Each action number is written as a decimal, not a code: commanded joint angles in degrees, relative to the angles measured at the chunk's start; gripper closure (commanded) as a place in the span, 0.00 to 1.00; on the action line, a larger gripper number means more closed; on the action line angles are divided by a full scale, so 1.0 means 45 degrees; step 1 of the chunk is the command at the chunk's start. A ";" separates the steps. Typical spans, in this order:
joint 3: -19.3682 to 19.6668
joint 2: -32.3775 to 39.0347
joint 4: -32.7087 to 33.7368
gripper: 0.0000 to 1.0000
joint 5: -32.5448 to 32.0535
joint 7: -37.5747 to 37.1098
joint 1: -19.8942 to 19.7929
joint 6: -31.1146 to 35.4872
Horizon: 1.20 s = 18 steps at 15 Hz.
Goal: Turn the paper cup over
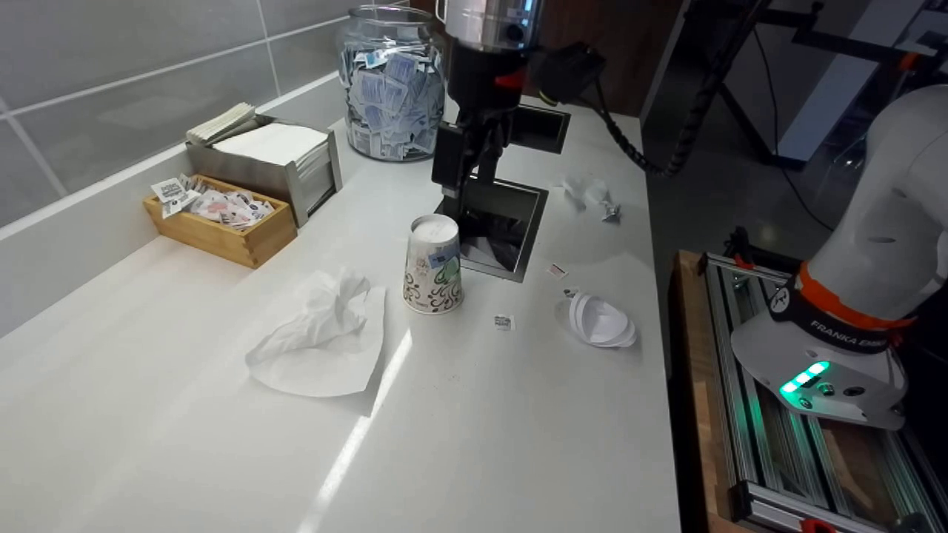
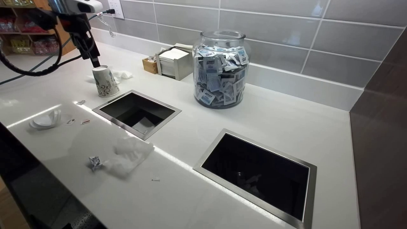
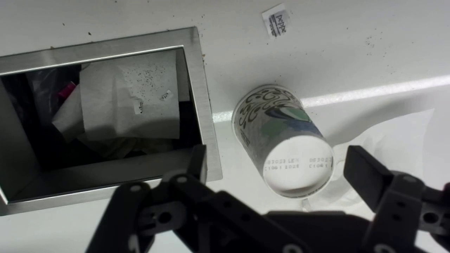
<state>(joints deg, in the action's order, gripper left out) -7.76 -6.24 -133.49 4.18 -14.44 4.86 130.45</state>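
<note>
The paper cup (image 1: 433, 277) stands upside down on the counter, its white base facing up, in both exterior views (image 2: 106, 84). In the wrist view the cup (image 3: 281, 130) shows its printed base, with swirls and green and blue patches along its side. My gripper (image 3: 281, 164) is open, one finger to each side of that base, with a visible gap at both sides. In an exterior view a fingertip (image 2: 96, 62) overlaps the cup's top edge; whether it touches I cannot tell. Nothing is held. The cup's mouth is against the counter and hidden.
A bin opening with a steel rim (image 3: 205, 105) lies right beside the cup; a second bin (image 2: 211, 148) is farther along. Crumpled tissue (image 1: 318, 348) lies close to the cup. A glass jar (image 1: 396, 96), napkin holder (image 1: 315, 174) and wooden box (image 1: 215, 240) line the wall.
</note>
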 commanded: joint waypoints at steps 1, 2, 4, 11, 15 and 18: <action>0.0140 0.0693 0.0733 0.00 0.0080 -0.0506 -0.0024 -0.0857; 0.0180 0.0899 0.0948 0.00 0.0186 -0.0544 -0.0030 -0.1293; 0.0233 0.1230 0.1302 0.00 0.0060 -0.0867 -0.0030 -0.1961; 0.0305 0.2255 0.2549 0.00 0.0444 -0.1225 0.0061 -0.2460; 0.0284 0.2940 0.2987 0.00 0.0867 -0.1126 0.0132 -0.2451; 0.0282 0.3380 0.3307 0.00 0.1293 -0.1128 0.0179 -0.2468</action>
<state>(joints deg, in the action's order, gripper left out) -6.78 6.27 -121.19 7.25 -19.24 5.05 120.92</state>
